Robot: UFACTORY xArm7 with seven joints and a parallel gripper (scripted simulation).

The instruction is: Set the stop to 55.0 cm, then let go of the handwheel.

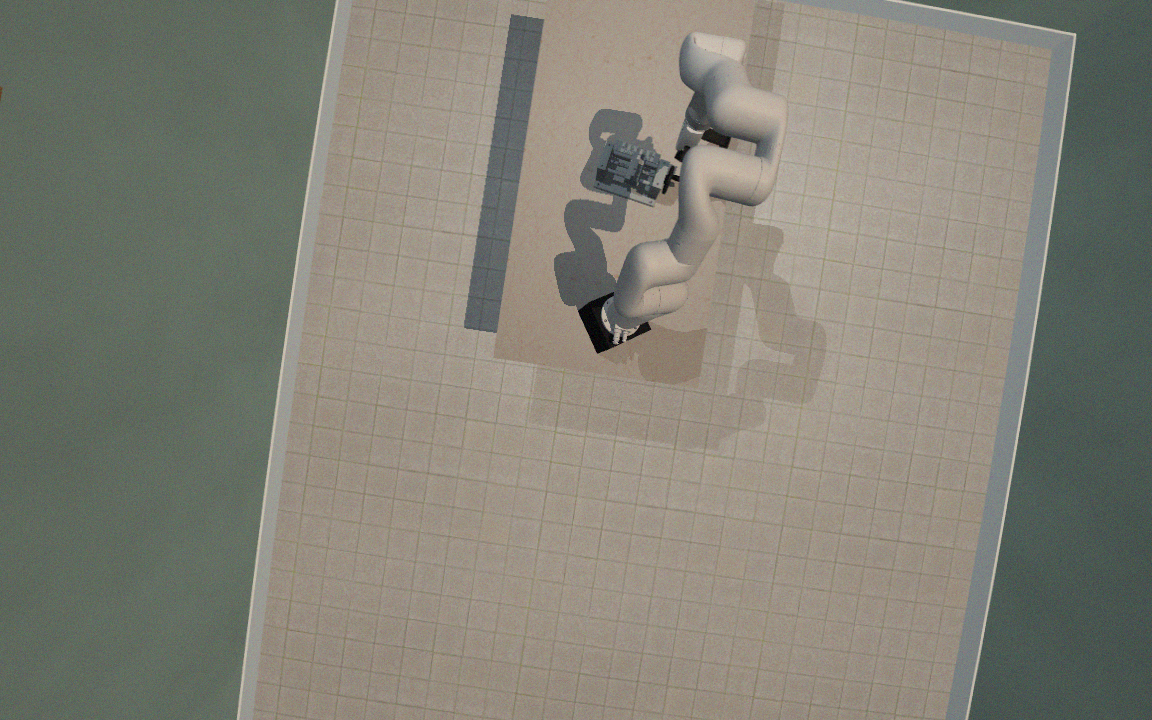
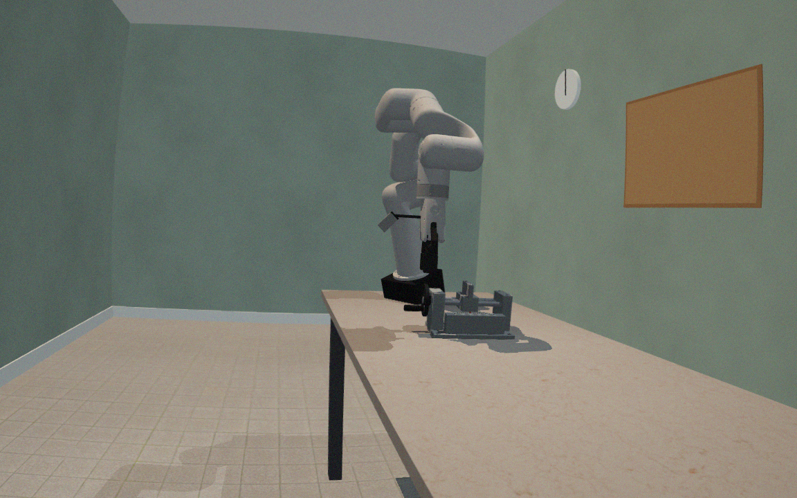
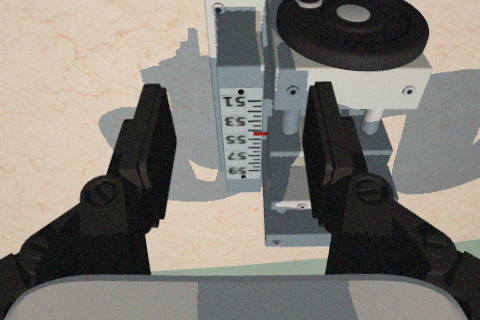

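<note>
A grey stop fixture (image 3: 300, 120) stands on the beige table; it also shows in the overhead view (image 1: 632, 170) and the side view (image 2: 469, 315). A scale (image 3: 242, 134) runs along the fixture, and a red pointer (image 3: 260, 134) sits close to the 55 mark. My gripper (image 3: 238, 111) hangs above the fixture, short of the handwheel, fingers partly apart with nothing between them. In the side view my gripper (image 2: 429, 263) is just above the handwheel.
The robot base (image 2: 410, 286) stands on the table right behind the fixture. The table's edge (image 2: 364, 377) runs close on the handwheel side. A cork board (image 2: 692, 139) and a clock (image 2: 566, 88) hang on the wall.
</note>
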